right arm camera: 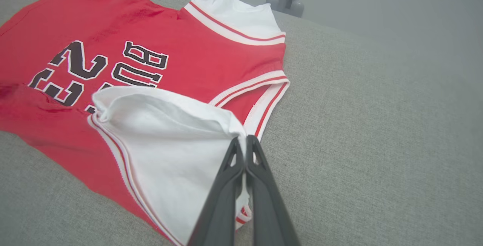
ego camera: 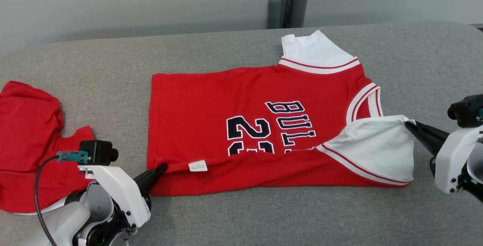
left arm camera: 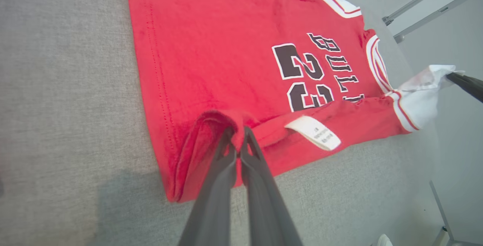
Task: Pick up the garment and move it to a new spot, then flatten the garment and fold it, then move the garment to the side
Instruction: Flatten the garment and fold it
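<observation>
Grey padded table: bare along the lower edge, far right and upper left of the head view.
Red jersey: centre frame, long axis left to right, hem left, white shoulders right, near long edge turned over.
Second red garment: crumpled, left edge.
Left gripper: clamped on the lower-left hem corner.
Right gripper: pinching the white shoulder tip.
White label: on the turned edge.
</observation>
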{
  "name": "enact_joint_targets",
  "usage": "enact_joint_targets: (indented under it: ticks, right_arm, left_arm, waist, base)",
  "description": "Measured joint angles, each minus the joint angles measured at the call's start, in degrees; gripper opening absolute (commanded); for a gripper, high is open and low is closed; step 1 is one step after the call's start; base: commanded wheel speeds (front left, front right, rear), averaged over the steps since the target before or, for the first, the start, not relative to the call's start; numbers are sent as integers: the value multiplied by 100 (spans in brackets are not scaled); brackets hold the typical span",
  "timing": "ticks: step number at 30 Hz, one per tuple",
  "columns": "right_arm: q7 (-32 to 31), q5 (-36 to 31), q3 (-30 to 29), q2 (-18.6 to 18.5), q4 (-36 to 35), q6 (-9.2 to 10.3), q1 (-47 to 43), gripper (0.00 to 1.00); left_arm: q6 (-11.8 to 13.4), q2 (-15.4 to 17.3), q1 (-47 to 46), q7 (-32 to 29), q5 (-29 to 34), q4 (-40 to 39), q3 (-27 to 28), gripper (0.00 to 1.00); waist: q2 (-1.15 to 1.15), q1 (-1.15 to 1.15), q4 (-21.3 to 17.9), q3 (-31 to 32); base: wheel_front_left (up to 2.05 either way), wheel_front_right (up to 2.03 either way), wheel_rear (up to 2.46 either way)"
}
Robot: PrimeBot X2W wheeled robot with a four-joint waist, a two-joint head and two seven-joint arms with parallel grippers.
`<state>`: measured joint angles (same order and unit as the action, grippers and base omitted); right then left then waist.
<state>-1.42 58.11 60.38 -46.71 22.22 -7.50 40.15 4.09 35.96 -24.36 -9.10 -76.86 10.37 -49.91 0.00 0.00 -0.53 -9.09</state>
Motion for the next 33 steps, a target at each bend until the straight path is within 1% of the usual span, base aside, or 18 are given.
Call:
enact_joint_targets:
  ticks: [11,20,23,24,25,26,27,28,29,33]
  right_arm:
    - [627,-339,213,234,442,0,370,0]
    - [999,-424,349,379,839,0,584,0]
    - [1015,-352,371,453,938,0,642,0]
    - [951,-285,378,490,1012,0,640,0]
    - [947,-249,358,513,1090,0,640,48]
    - [948,-190,298,544,1196,0,640,100]
    - [938,-85,232,578,1292,0,640,100]
    - [917,-34,209,614,1336,1,641,100]
    - [943,-31,194,654,1363,1,640,100]
    - [1116,-10,133,759,1508,0,636,100]
  left_arm:
    - [-2,-387,-332,297,143,608,91,0]
    - [-149,-600,-477,359,259,1039,25,0]
    - [-187,-634,-547,368,266,1138,26,0]
    - [-202,-647,-548,377,266,1180,23,28]
    - [-202,-662,-548,383,266,1220,19,45]
    - [-202,-679,-548,383,266,1261,22,64]
    - [-202,-695,-548,385,266,1291,21,96]
    - [-203,-715,-549,382,264,1328,18,96]
    - [-203,-745,-549,382,256,1373,16,100]
    - [-200,-801,-548,539,267,1573,53,100]
  waist:
    - [0,0,62,-242]
    - [0,0,126,-345]
    - [0,0,135,-362]
    - [0,0,135,-367]
    - [0,0,135,-371]
    - [0,0,135,-371]
    - [0,0,134,-369]
    - [0,0,135,-367]
    - [0,0,137,-363]
    - [0,0,138,-315]
  base:
    - [0,0,0]
    - [0,0,0]
    - [0,0,0]
    - [0,0,0]
    - [0,0,0]
    - [0,0,0]
    - [0,0,0]
    - [0,0,0]
    - [0,0,0]
    - [0,0,0]
